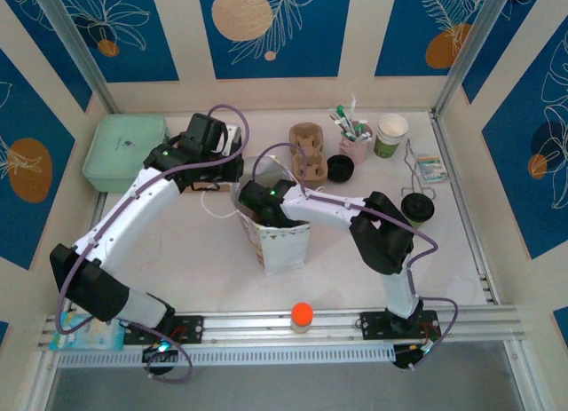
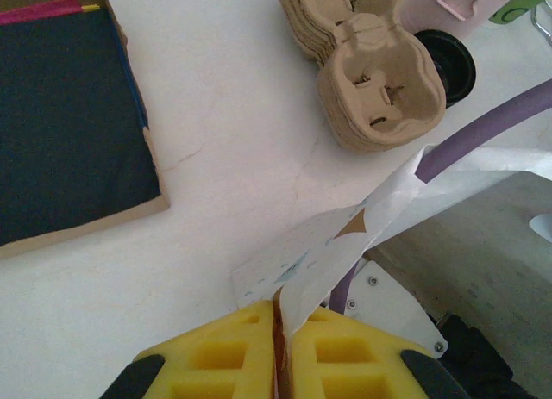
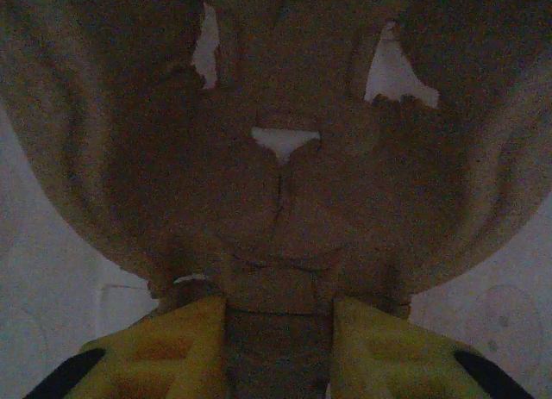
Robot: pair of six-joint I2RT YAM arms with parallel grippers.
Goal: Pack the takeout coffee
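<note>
The takeout coffee (image 1: 417,207), a small cup with a black lid, stands at the right of the table, apart from both grippers. A white paper bag (image 1: 286,241) stands upright in the middle. My left gripper (image 2: 280,330) is shut on the bag's (image 2: 345,235) top edge and holds the mouth apart. My right gripper (image 3: 279,308) is down inside the dim bag, over a brown pulp cup carrier (image 3: 276,158). Its jaws stand open with the carrier's middle tab at the fingertips.
A stack of pulp carriers (image 1: 308,149) and a loose black lid (image 1: 340,168) lie behind the bag. A pink cup of utensils (image 1: 355,145) and a lidless cup (image 1: 390,134) stand at the back right. A green box (image 1: 124,149) sits back left, an orange-capped bottle (image 1: 302,315) at the near rail.
</note>
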